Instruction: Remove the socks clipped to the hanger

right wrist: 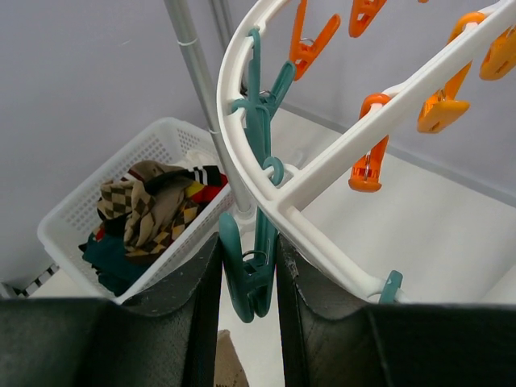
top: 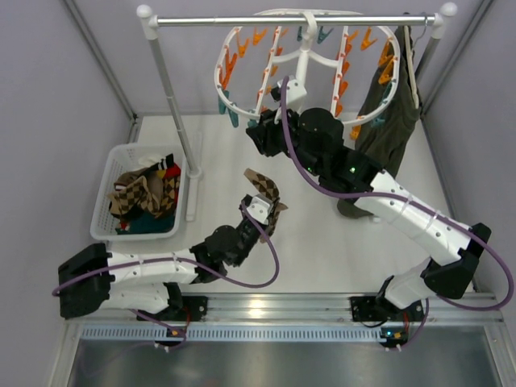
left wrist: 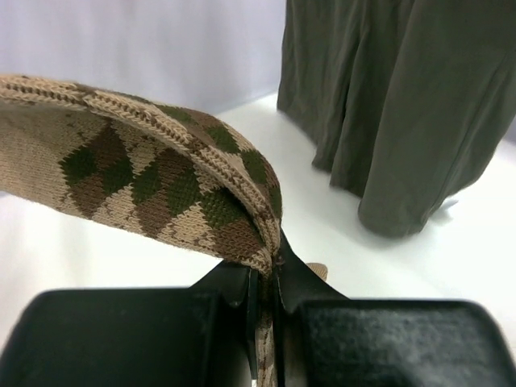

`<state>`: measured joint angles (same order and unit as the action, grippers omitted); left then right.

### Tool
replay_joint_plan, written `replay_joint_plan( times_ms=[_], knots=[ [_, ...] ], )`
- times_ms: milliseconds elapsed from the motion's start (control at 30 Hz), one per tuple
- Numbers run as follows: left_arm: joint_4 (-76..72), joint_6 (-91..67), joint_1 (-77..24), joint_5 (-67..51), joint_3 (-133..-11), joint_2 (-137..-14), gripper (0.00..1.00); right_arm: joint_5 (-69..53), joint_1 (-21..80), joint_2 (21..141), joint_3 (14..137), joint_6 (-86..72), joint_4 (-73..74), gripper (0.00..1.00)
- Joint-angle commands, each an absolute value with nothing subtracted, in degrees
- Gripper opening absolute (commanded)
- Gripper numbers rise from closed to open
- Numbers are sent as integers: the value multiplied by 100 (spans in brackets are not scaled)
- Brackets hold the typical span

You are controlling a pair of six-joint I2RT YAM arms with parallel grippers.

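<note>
Argyle-knit sock [left wrist: 161, 177], brown and tan: off the hanger [right wrist: 387, 121], pinched fast in the closed left gripper [left wrist: 266, 278], short of the basket [right wrist: 72, 218]. Handling: carry it well over the basket rim before release. Right gripper [right wrist: 248, 250]: jaws pressed round a teal peg [right wrist: 260, 185], which holds no sock. Hidden: the sock's lower end; the far pegs against the dark garment [left wrist: 403, 105].

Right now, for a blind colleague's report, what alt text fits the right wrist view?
The right gripper clamps a teal peg hanging from the white hanger. Orange pegs hang above; a basket of socks sits at left.
</note>
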<state>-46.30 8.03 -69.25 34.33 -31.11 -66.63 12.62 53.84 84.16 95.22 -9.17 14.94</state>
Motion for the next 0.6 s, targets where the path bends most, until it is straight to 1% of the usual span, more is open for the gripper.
replay_joint_plan(
  times_ms=[0, 33, 67, 100, 133, 167, 233, 267, 333, 400, 433, 467, 500, 567],
  knots=[
    [-4904, 475, -6943, 3849, -2839, -6566, 0, 1301, 5335, 8200, 9466, -1010, 976, 6],
    [-4904, 449, -6935, 3989, -2761, -6531, 0, 1301, 5344, 8174, 9440, -1019, 949, 6],
    [-4896, 440, -6935, 4147, -2734, -6417, 0, 1292, 5344, 8165, 9405, -1028, 958, 9],
    [-4896, 474, -6926, 4557, -2690, -6355, 0, 1266, 5344, 8156, 9387, -1028, 941, 12],
    [-4826, 492, -6908, 4727, -2681, -6250, 0, 1257, 5344, 8121, 9335, -1046, 940, 17],
    [-4651, 483, -6865, 4946, -2698, -6127, 0, 1239, 5344, 8104, 9290, -1055, 906, 34],
    [-4195, 326, -6768, 5386, -2908, -5776, 0, 1187, 5344, 7999, 9203, -1081, 853, 49],
    [-3653, 229, -6620, 5518, -2996, -5661, 0, 1178, 5344, 7963, 9133, -1098, 818, 61],
    [-3071, -165, -6426, 5958, -3242, -5336, 0, 1099, 5344, 7858, 9062, -1142, 791, 64],
    [-2148, -647, -6144, 6404, -3531, -5151, 0, 968, 5344, 7788, 9018, -1169, 774, 72],
    [-1788, -824, -6057, 6842, -3655, -5020, 0, 932, 5344, 7709, 8957, -1186, 765, 77],
    [-1001, -991, -5899, 7029, -3769, -4949, 0, 871, 5344, 7656, 8921, -1178, 756, 91],
    [-576, -1446, -5810, 7136, -4066, -4896, 0, 844, 5344, 7551, 8877, -1186, 765, 97],
    [303, -1870, -5434, 7190, -4375, -4817, 0, 730, 5344, 7427, 8737, -1213, 747, 99]
  ],
)
